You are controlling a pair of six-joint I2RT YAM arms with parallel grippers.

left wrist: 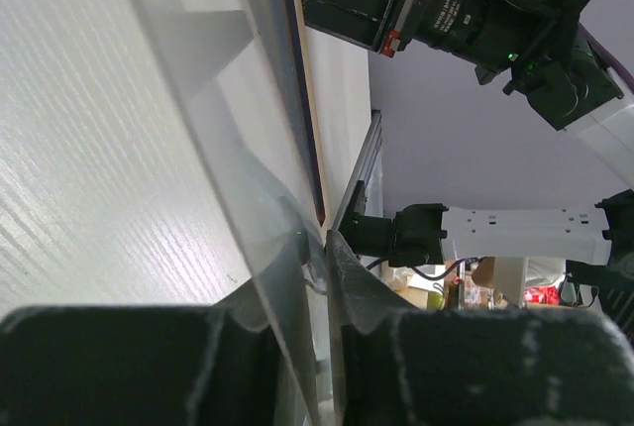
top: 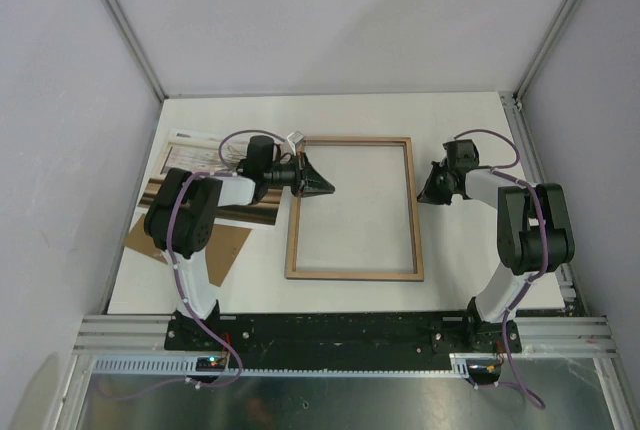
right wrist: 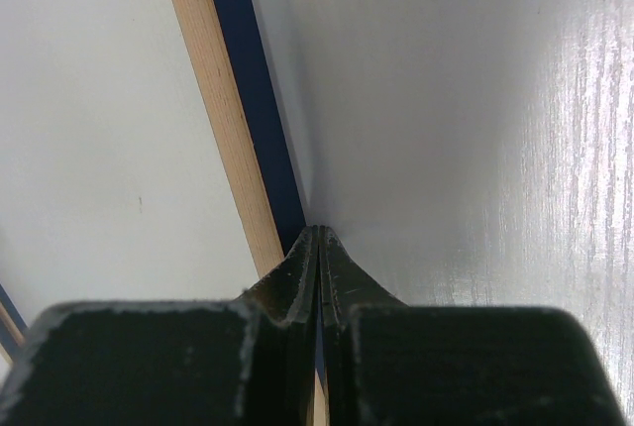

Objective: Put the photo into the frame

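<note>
The frame [top: 352,272] lies wood back up in the middle of the table. My left gripper [top: 322,187] is at its left rail. In the left wrist view its jaws [left wrist: 322,243] are closed on a thin clear pane [left wrist: 248,149] that rises beside the frame's rail [left wrist: 309,99]. My right gripper [top: 428,193] is just outside the right rail. Its jaws [right wrist: 319,231] are shut with nothing between them, the tips against the navy edge of the rail [right wrist: 223,119]. The photo [top: 192,153] lies picture up at the far left, partly under my left arm.
A brown cardboard backing board [top: 215,248] lies at the left front, partly under the photo and the left arm. Grey walls with metal posts close in the table on three sides. My right arm's gripper shows in the left wrist view [left wrist: 357,5].
</note>
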